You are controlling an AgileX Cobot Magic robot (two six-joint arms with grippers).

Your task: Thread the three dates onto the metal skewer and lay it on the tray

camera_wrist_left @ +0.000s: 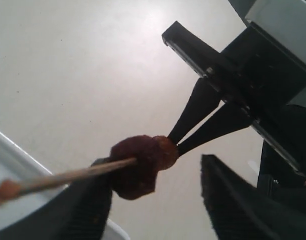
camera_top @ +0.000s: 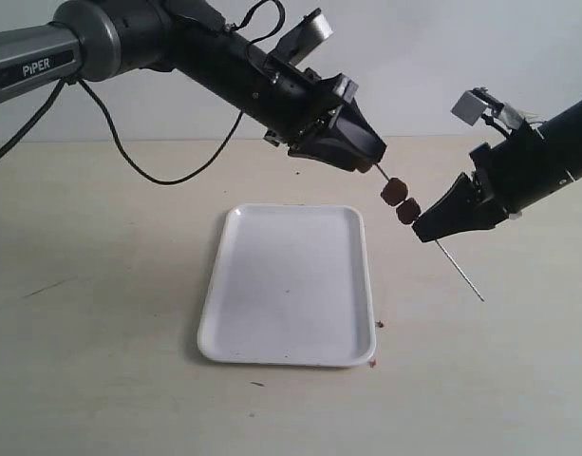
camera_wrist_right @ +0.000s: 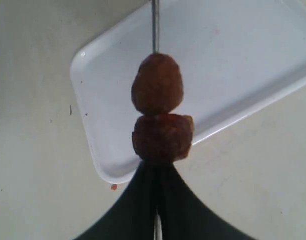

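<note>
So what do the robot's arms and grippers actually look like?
The left arm is black with a grey section lettered PIPER in white, trailing a black cable. The right arm is black too. The left gripper and right gripper have black, wedge-shaped tapering fingers.

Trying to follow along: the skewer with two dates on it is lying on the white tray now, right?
Not quite. The skewer with its two dates is not lying on the white tray; the right claw holds it up in the air, clear of the tray. The exterior view shows this.
</note>
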